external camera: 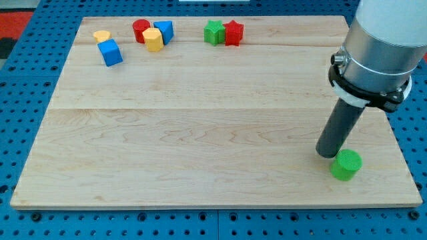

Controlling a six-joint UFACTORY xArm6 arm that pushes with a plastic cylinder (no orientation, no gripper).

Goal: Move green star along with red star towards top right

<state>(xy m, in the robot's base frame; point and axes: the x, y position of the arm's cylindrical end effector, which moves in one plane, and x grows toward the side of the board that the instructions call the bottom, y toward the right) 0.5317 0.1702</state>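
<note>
The green star and the red star sit side by side, touching, near the view's top centre of the wooden board. My tip rests on the board at the view's lower right, far from both stars. It stands just up and left of a green cylinder.
At the view's top left are a yellow block, a blue cube, a red cylinder, a yellow cylinder and a blue block. The board's right edge lies close to my tip.
</note>
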